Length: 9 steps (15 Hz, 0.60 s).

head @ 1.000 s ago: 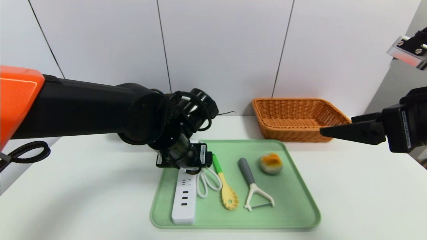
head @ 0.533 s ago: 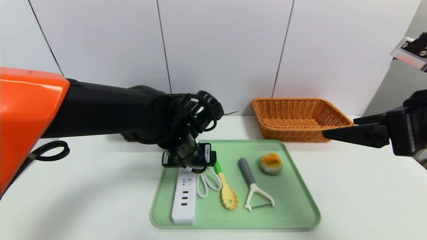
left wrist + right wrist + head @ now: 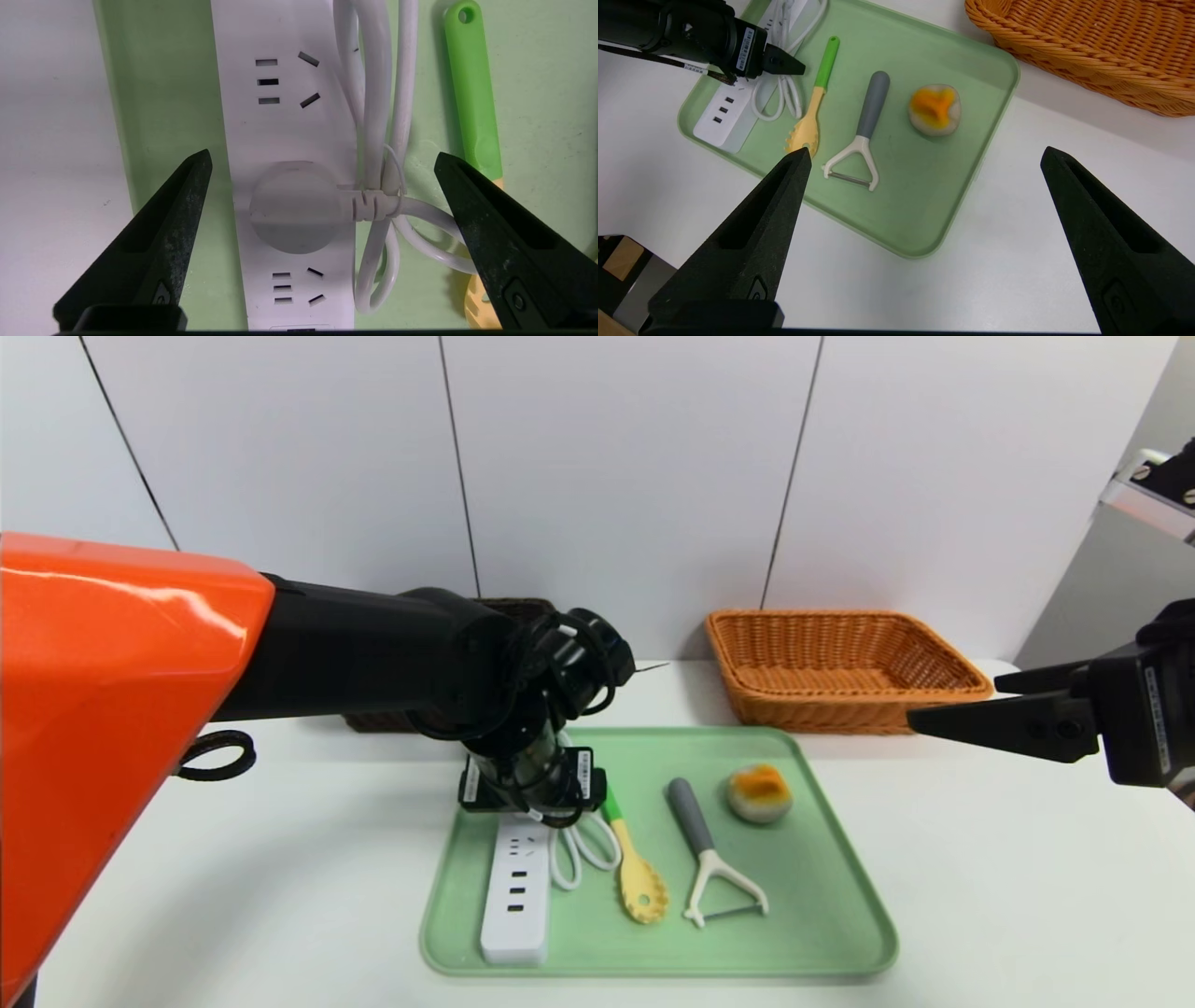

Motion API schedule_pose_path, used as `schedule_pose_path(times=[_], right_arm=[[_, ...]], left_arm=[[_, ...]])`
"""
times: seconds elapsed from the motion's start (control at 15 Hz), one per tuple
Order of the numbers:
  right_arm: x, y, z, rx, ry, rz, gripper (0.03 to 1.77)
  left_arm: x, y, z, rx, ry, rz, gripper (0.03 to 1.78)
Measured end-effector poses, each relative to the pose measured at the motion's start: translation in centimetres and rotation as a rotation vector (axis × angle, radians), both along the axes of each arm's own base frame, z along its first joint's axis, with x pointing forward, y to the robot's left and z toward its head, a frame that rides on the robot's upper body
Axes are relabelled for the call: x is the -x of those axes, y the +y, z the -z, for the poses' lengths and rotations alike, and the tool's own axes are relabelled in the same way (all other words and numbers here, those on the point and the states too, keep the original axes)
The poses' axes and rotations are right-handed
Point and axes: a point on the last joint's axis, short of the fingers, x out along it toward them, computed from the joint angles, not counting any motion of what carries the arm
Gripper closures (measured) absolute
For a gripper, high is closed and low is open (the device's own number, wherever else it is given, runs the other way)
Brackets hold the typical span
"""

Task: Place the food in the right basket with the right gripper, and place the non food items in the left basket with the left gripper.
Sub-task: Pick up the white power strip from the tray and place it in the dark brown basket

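Observation:
On the green tray [image 3: 822, 915] lie a white power strip [image 3: 514, 896] with its coiled cord, a pasta spoon [image 3: 638, 882] with a green handle, a grey-handled peeler [image 3: 707, 863] and a round orange-and-pale piece of food [image 3: 760, 793]. My left gripper [image 3: 321, 156] hangs open just above the far end of the power strip [image 3: 285, 116], with one finger on each side of the plug and cord and not touching them. My right gripper [image 3: 952, 702] is open and empty, held in the air to the right of the tray, in front of the orange right basket [image 3: 840, 663].
The dark left basket [image 3: 518, 608] stands at the back by the wall, mostly hidden behind my left arm. The white table runs bare on both sides of the tray. In the right wrist view the food [image 3: 934, 108] lies nearest the wicker basket [image 3: 1087, 42].
My left arm has reached farther right and lower, bringing its open gripper over the strip's far end. The right gripper drifted slightly right and down. Nothing on the tray moved.

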Motion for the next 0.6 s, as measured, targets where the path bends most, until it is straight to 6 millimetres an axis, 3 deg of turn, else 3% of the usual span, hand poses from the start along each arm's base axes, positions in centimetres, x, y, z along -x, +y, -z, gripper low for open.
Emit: schedule_pose_path(times=[0.6], right_arm=[[0.28, -0.18, 0.01, -0.001, -0.004, 0.003, 0.10]], left_arm=[[-0.47, 0.09, 0.71, -0.019, 0.009, -0.012, 0.12]])
